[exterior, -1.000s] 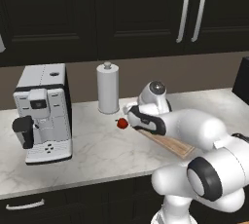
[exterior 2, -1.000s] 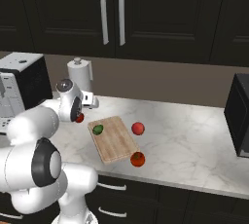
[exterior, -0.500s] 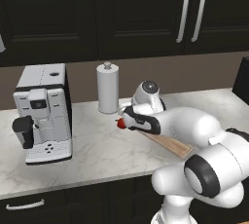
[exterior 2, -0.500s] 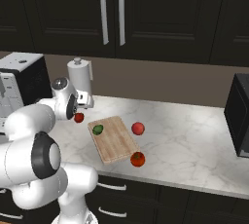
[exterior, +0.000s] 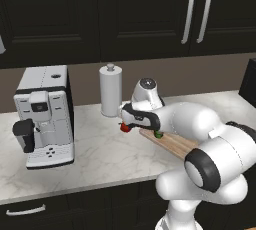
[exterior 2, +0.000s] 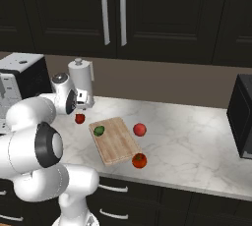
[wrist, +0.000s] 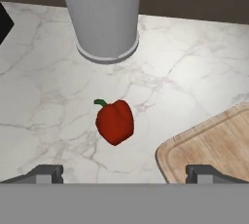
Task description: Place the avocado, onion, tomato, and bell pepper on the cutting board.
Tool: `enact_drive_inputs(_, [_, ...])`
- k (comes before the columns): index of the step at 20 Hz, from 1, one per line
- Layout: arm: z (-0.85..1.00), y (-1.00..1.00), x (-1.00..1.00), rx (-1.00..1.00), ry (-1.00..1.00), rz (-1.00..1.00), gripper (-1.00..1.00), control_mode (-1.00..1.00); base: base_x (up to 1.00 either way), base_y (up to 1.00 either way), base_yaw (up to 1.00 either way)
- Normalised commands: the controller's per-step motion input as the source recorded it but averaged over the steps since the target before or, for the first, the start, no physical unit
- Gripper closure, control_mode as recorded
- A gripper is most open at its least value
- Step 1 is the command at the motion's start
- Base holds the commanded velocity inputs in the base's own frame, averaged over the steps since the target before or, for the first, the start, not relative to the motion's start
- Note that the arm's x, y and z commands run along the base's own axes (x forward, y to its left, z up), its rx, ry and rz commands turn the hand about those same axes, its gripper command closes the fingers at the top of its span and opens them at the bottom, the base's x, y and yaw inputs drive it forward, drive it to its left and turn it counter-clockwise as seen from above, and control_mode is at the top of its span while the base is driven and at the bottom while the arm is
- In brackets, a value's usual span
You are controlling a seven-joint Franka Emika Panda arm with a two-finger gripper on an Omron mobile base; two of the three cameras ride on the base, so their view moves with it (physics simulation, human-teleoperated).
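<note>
In the left base view the arm covers most of the cutting board (exterior: 172,144) and only the top of the avocado (exterior: 158,135) — the bell pepper (exterior: 125,127) peeks half out behind the hand (exterior: 131,119). The hand view crops the board (wrist: 214,145) at right and the paper towel roll (wrist: 102,13) at top.

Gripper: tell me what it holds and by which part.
Nothing is held. The gripper is open above the red bell pepper on the counter.

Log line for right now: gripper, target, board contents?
gripper: open, above red bell pepper on counter | cutting board: avocado on it | two red-orange items off board
</note>
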Motion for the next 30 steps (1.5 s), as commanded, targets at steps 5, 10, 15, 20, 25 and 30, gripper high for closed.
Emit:
enact_drive_inputs(5, [-0.26, 0.22, 0.10, 0.00, 0.03, 0.00, -1.00, -1.00, 0.00, 0.00, 0.00])
enact_drive_inputs(10, [-0.33, 0.18, 0.10, 0.00, 0.03, 0.00, -1.00, -1.00, 0.00, 0.00, 0.00])
enact_drive_inputs(15, [-0.30, 0.02, 0.14, 0.00, 0.03, 0.00, -1.00, -1.00, 0.00, 0.00, 0.00])
enact_drive_inputs(20, [-0.18, 0.01, 0.24, 0.00, 0.02, 0.00, -1.00, -1.00, 0.00, 0.00, 0.00])
enact_drive_inputs(25, [-0.11, 0.05, 0.19, 0.00, 0.01, 0.00, -1.00, -1.00, 0.00, 0.00, 0.00])
enact_drive_inputs(30, [-0.16, 0.03, 0.17, 0.00, 0.03, 0.00, -1.00, -1.00, 0.00, 0.00, 0.00])
